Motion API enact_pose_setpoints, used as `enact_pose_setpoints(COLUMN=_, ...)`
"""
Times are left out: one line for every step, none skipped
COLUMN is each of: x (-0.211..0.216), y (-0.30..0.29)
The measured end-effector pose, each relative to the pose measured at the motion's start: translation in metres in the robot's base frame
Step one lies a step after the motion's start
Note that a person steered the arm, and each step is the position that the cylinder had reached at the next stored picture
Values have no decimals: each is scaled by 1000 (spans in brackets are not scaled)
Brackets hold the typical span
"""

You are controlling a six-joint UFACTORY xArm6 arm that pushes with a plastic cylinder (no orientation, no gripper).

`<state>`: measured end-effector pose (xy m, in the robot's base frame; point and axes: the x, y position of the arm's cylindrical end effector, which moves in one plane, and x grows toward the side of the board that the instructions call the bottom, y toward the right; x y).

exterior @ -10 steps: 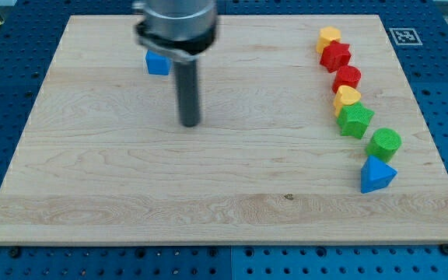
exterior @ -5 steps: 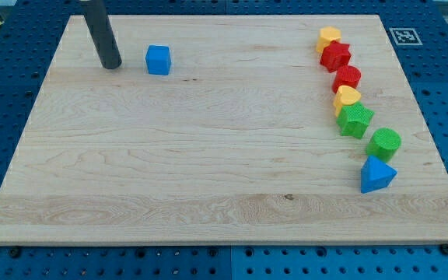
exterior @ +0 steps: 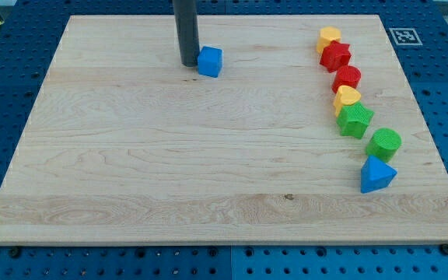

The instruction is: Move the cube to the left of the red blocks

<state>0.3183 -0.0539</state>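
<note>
A blue cube (exterior: 210,61) sits on the wooden board (exterior: 169,155) near the view's top, left of centre. My tip (exterior: 188,63) is right against the cube's left side. Far to the right, a red star-shaped block (exterior: 336,56) and a red block (exterior: 348,78) lie in a curved column of blocks. The cube is well to the left of them.
The column at the view's right also holds a yellow block (exterior: 328,36) at the top, a yellow heart (exterior: 347,96), a green star-shaped block (exterior: 355,120), a green cylinder (exterior: 384,144) and a blue triangular block (exterior: 376,174).
My tip moved from the cube's left side rightward, and the blue cube slid to the right with it. The other blocks have not moved.
</note>
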Motion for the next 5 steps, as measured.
enact_pose_setpoints(x=0, y=22)
enact_pose_setpoints(x=1, y=55)
enact_pose_setpoints(x=18, y=72)
enact_pose_setpoints(x=60, y=79)
enact_pose_setpoints(x=63, y=116)
